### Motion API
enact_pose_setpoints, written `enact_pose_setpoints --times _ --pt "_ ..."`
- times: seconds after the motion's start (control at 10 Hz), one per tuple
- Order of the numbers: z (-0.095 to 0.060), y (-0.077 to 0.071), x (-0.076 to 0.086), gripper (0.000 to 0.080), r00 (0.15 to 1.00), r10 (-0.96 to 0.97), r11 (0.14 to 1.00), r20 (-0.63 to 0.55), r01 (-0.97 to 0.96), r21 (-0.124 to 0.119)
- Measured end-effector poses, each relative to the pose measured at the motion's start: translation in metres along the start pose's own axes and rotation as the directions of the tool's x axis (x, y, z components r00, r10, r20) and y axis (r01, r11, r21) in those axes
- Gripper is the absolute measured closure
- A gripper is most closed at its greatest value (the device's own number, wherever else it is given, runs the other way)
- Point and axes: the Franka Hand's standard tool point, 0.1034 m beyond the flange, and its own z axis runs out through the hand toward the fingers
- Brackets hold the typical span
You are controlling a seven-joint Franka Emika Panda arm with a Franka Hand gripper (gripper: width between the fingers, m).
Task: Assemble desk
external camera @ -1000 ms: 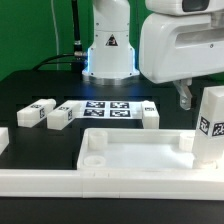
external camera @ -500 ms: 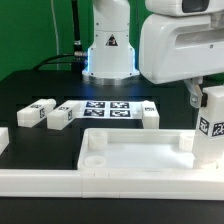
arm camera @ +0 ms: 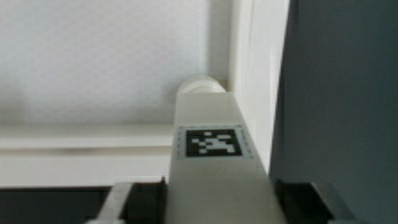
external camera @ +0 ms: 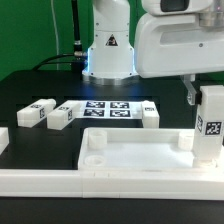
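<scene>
1. Tool point(external camera: 206, 97) is closed partway on the upper part of one leg point(external camera: 208, 130). A dark finger point(external camera: 190, 94) lies flat against its side, and the block fills the gap.
2. That leg stands upright at the exterior view's right, near the panel's point(external camera: 135, 132) right corner socket point(external camera: 185, 140). I can't tell whether its foot rests on anything.
3. The panel lies rim up on the black tabletop point(external camera: 40, 90). Three more legs point(external camera: 38, 112) point(external camera: 60, 116) point(external camera: 149, 114) lie beyond it, around the marker board point(external camera: 108, 108).
4. My guess is that the leg is light, stiff, hard plastic and won't crush, but its smooth faces could slip or twist (a tilted block would likely jam at the socket).
5. A grip on two flat opposite faces, high up, looks best, since it leaves the lower end free to enter the socket.
</scene>
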Motion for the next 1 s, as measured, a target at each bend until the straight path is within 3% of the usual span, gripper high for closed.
enact_pose_setpoints --times 0.3,0.5,0.9,1.0 --pt "0.0017 0.0005 -0.0007 0.0511 0.957 0.291 0.957 -0.013 -0.291 0.017" --pt "0.0020 -0.0010 -0.0011 0.0509 0.872 0.489 0.872 -0.009 -0.488 0.022" --pt "0.0024 -0.0047 -0.0016 0.0509 0.693 0.721 0.693 -0.001 -0.721 0.026" --pt "0.0023 -0.0047 -0.0015 0.0509 0.683 0.730 0.683 -0.001 -0.730 0.026"
